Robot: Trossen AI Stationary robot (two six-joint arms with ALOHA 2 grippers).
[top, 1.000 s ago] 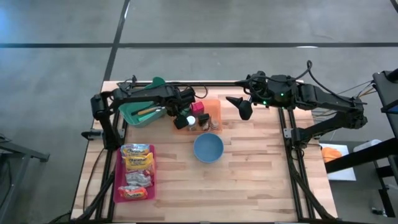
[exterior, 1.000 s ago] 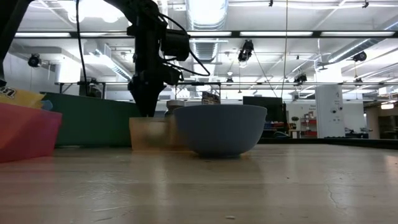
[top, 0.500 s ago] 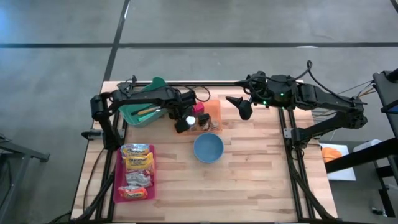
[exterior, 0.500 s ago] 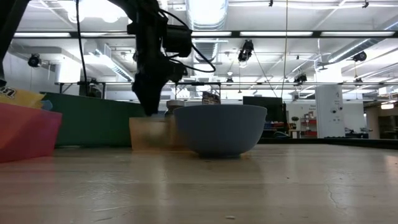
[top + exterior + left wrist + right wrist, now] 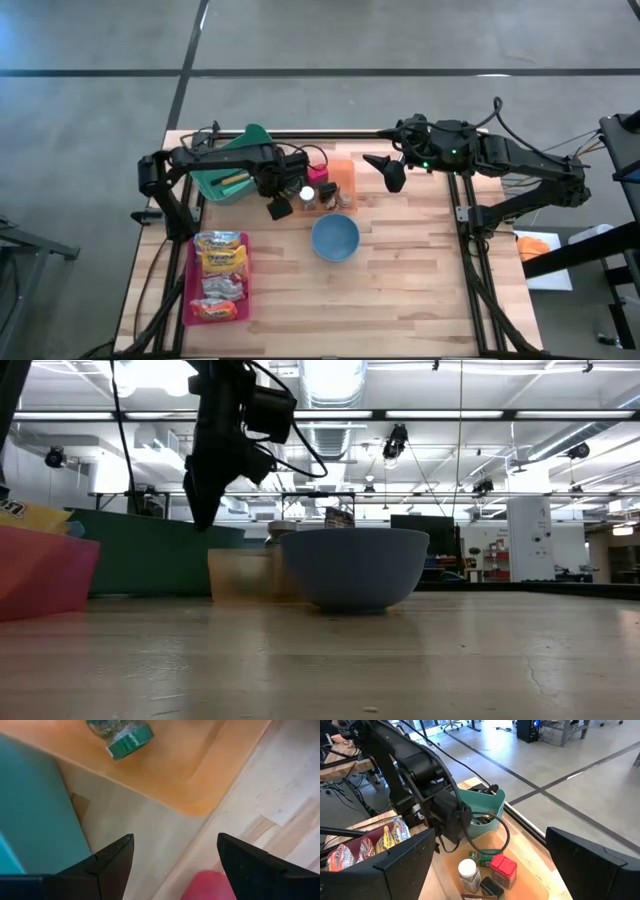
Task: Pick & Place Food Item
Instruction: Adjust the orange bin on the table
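Wooden table (image 5: pixel 420 280) with one blue bowl (image 5: pixel 335 238), one orange tray (image 5: pixel 343 178) of jars, one teal bin (image 5: pixel 228 176), one pink tray (image 5: pixel 192 280) holding four snack packets (image 5: pixel 222 275). Left gripper (image 5: pixel 278 208) open, empty, beside orange tray. Right gripper (image 5: pixel 385 168) open, empty, at far edge.

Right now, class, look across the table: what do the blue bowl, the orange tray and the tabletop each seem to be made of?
Blue bowl: probably plastic or glazed ceramic; smooth, evenly coloured, with a soft sheen.
Orange tray: likely plastic; from table height its wall looks translucent, and its corner is rounded and moulded.
Tabletop: wood, seemingly butcher-block; pale jointed strips with visible grain and a matte finish.
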